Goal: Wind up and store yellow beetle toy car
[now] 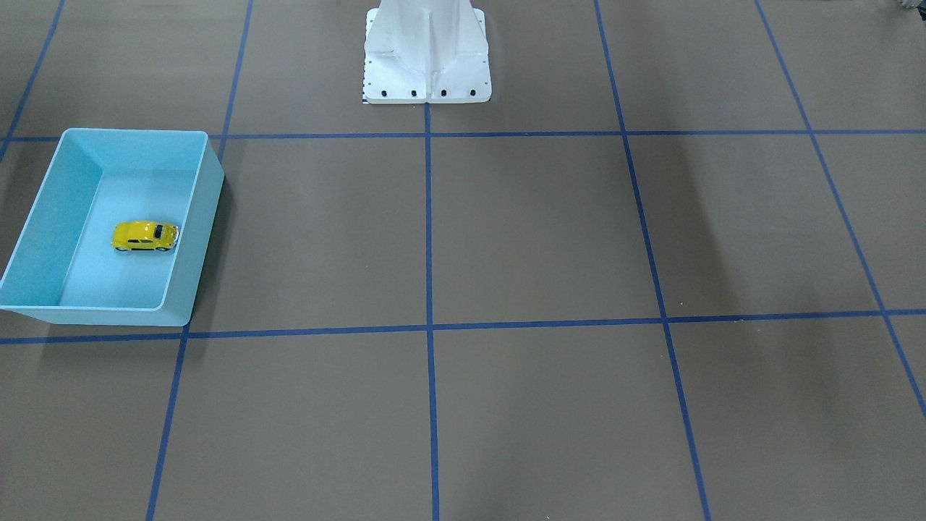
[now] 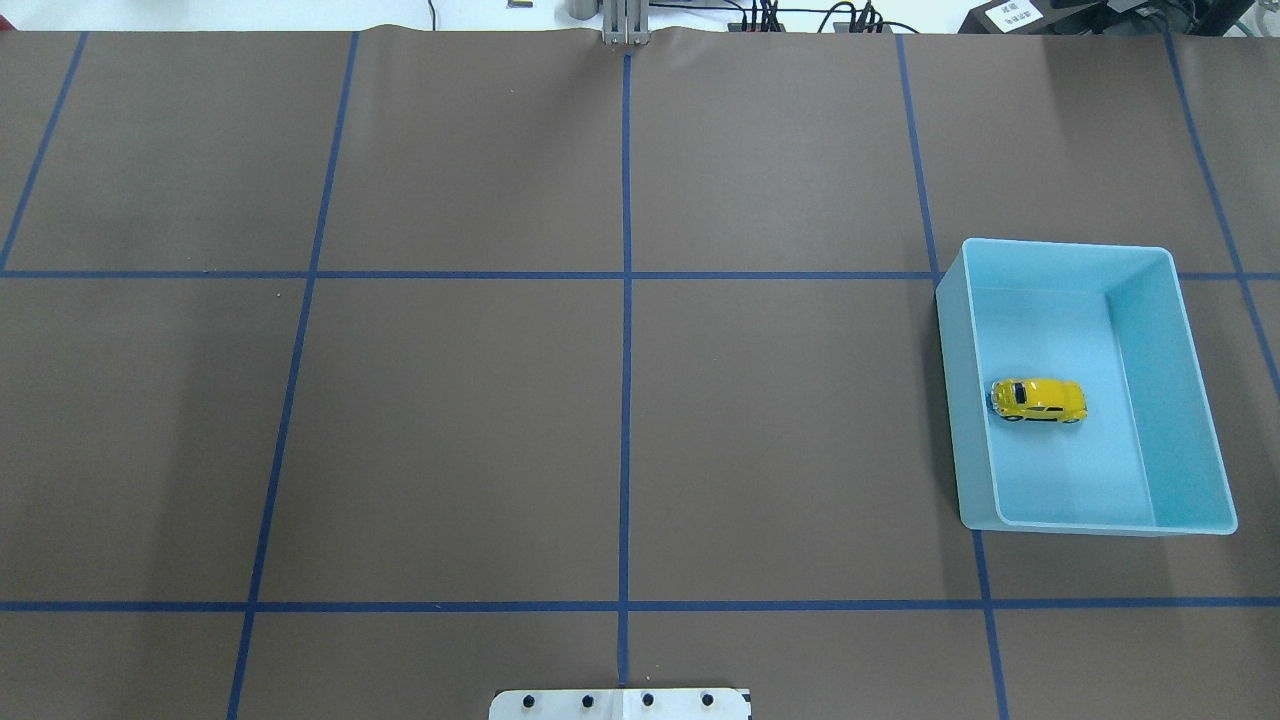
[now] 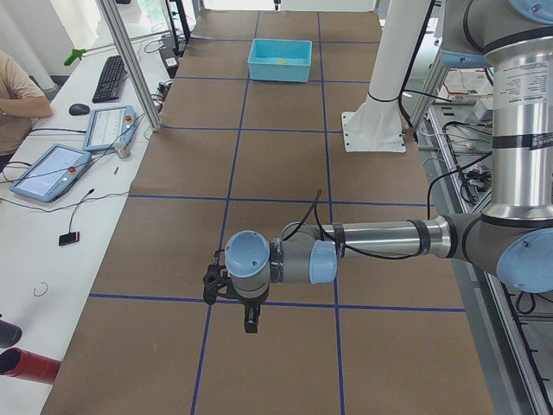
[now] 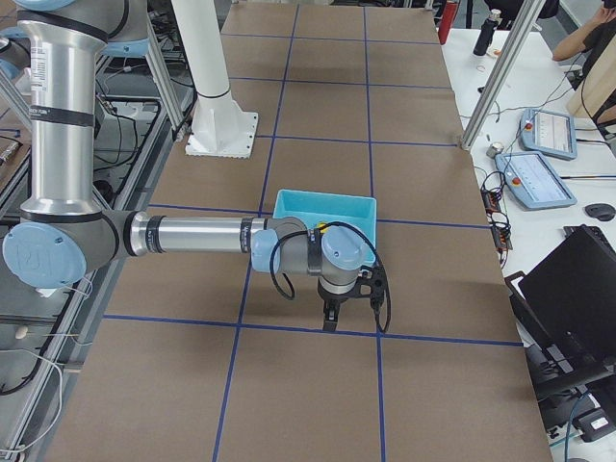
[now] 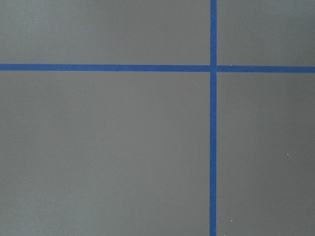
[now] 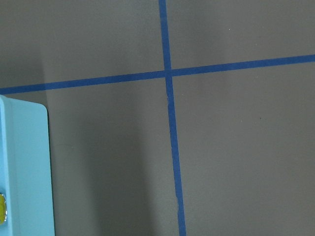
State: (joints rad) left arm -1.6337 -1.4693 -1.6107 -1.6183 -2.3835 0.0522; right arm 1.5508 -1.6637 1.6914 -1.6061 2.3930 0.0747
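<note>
The yellow beetle toy car point(image 1: 145, 236) stands on its wheels inside a light-blue bin point(image 1: 210, 174) on the robot's right side of the table. It also shows in the overhead view point(image 2: 1038, 400), near the middle of the bin point(image 2: 950, 330). A yellow sliver of it point(image 6: 2, 209) shows at the edge of the right wrist view. My right gripper point(image 4: 354, 322) hangs above the table just outside the bin point(image 4: 322, 204). My left gripper point(image 3: 232, 307) hangs over the table far from the bin point(image 3: 279, 71). I cannot tell whether either gripper is open or shut.
The table is brown with a blue tape grid. The white robot base point(image 1: 427, 58) stands at the table's edge. Operator desks with tablets point(image 3: 52, 171) and a keyboard point(image 3: 111, 78) run along the far side, behind metal posts point(image 3: 130, 65).
</note>
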